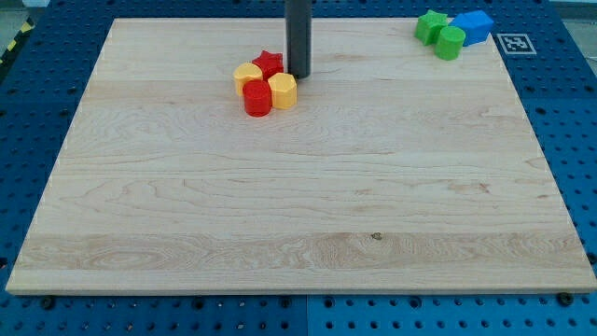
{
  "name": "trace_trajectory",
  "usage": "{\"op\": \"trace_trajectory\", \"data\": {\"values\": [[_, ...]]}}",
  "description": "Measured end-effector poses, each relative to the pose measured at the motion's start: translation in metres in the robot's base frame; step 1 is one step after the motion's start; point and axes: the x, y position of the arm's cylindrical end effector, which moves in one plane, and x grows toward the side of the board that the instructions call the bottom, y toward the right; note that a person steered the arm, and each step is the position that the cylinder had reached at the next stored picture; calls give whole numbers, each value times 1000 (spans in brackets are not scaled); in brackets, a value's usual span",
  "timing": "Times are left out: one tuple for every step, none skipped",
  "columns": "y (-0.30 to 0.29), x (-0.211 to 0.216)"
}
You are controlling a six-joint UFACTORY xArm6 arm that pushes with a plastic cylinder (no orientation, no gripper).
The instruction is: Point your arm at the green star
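Observation:
The green star [430, 25] lies near the board's top right corner, touching a green cylinder [450, 42] below it and a blue block [474, 26] to its right. My tip [298, 74] rests on the board at the top centre, far to the left of the green star. It stands just right of a red star [268, 64] and just above a yellow hexagon [284, 91].
A cluster sits left of my tip: the red star, a yellow block [247, 75], a red cylinder [257, 98] and the yellow hexagon. The wooden board [298, 205] lies on a blue perforated table. A fiducial marker [516, 42] sits off the board's top right.

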Motion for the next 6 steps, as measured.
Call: {"op": "trace_trajectory", "data": {"values": [[27, -42], [35, -87], [60, -117], [75, -116], [100, -116], [127, -117]]}}
